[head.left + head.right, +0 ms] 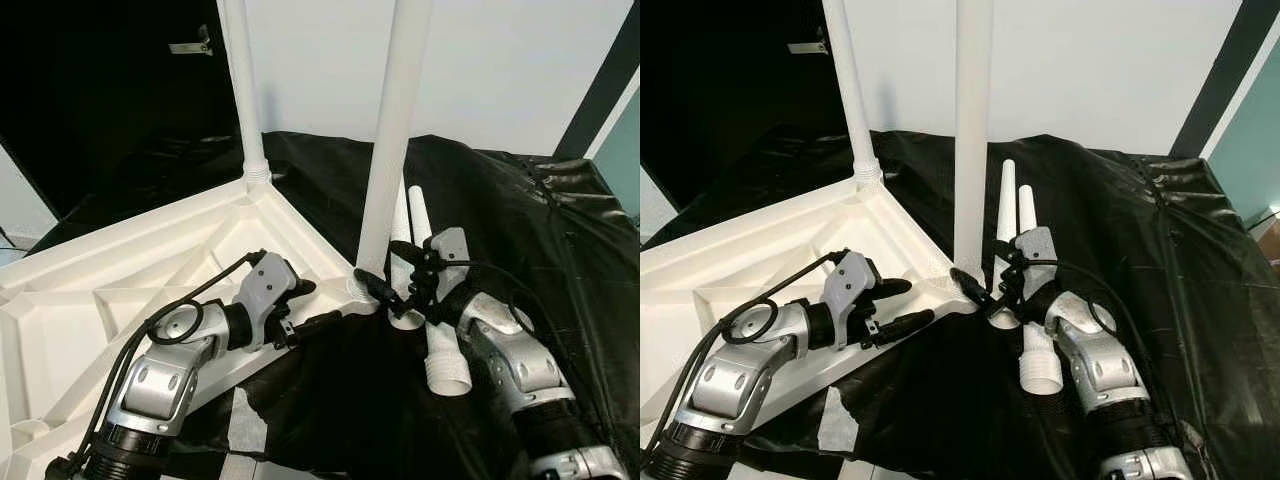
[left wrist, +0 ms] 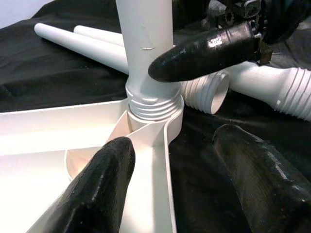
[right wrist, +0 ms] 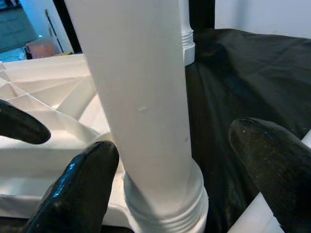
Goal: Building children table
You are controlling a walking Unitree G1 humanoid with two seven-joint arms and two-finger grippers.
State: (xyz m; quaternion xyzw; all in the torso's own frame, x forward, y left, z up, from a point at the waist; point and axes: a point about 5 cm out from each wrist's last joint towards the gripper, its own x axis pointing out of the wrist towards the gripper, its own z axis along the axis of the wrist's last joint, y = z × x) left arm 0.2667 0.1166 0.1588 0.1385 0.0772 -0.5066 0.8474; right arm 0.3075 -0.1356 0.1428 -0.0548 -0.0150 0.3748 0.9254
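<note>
The white plastic table leg (image 1: 392, 150) stands upright in the corner socket of the upturned tabletop (image 1: 110, 270); it looks light, rigid and smooth (likely slippery). The right gripper (image 1: 398, 292) straddles the leg just above its threaded collar, fingers spread and not clamped, a sound low hold for turning. The left gripper (image 1: 312, 305) rests open at the tabletop edge beside that socket.

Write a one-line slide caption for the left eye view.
Right claw open around the base of an upright white leg at the upturned tabletop; left claw open beside.
</note>
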